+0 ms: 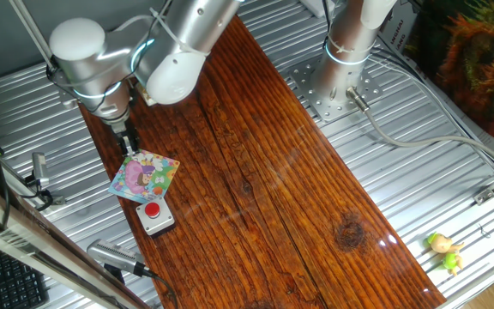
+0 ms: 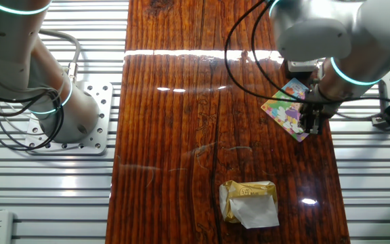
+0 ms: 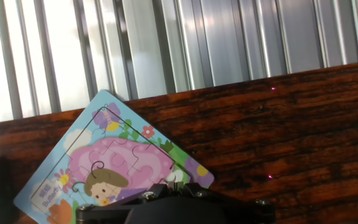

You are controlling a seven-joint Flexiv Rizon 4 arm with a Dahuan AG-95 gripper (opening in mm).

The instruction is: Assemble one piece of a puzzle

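Where the end effector (image 1: 129, 148) meets it, grip unclear: pastel square puzzle (image 1: 145, 175), tilted.

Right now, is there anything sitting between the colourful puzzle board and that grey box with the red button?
No. In one fixed view the puzzle and the grey box lie close together, with only bare wood between them.

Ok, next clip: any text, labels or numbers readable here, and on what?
Nothing reads clearly.
Puzzle: a small printed label at its lower left corner in the hand view, too blurred to read.
Gold-and-white packet: faint print, too small to read.
Grey box with red button: no marking visible.
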